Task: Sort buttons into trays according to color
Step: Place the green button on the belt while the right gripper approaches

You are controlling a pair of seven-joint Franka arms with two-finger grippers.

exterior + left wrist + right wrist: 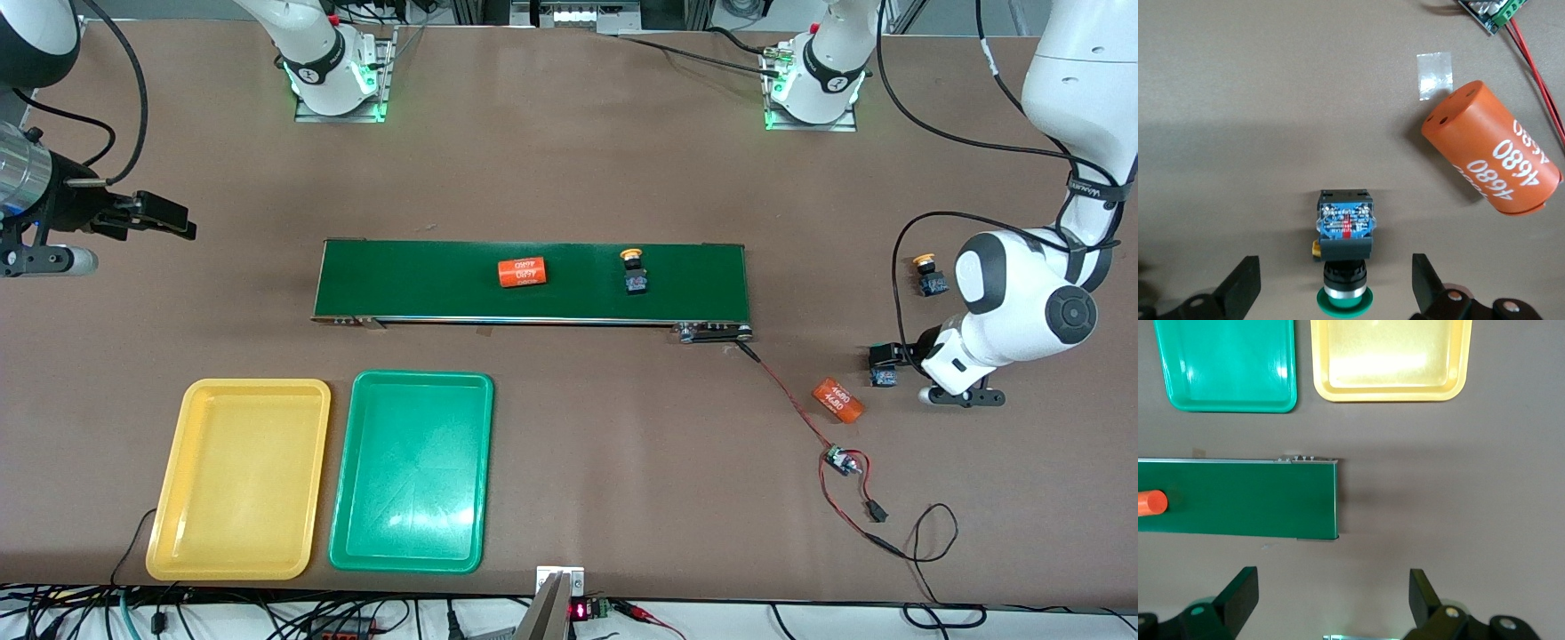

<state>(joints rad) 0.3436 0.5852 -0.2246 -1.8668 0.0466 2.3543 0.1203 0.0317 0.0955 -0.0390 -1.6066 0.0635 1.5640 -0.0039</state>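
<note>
No buttons are sitting in the yellow tray (238,480) or green tray (412,471) yet. I am holding the left gripper (1337,283), fingers open, over a green button (1345,248) on the bench. The right gripper (1331,597) is waiting open. One yellow button (633,271) is riding the belt (409,280).

Orange cylinder (1491,150) lying beside my open left gripper (1336,293) reads "4680", printed several times in white. Markings on the belt's orange cylinder (521,272) unreadable.
</note>
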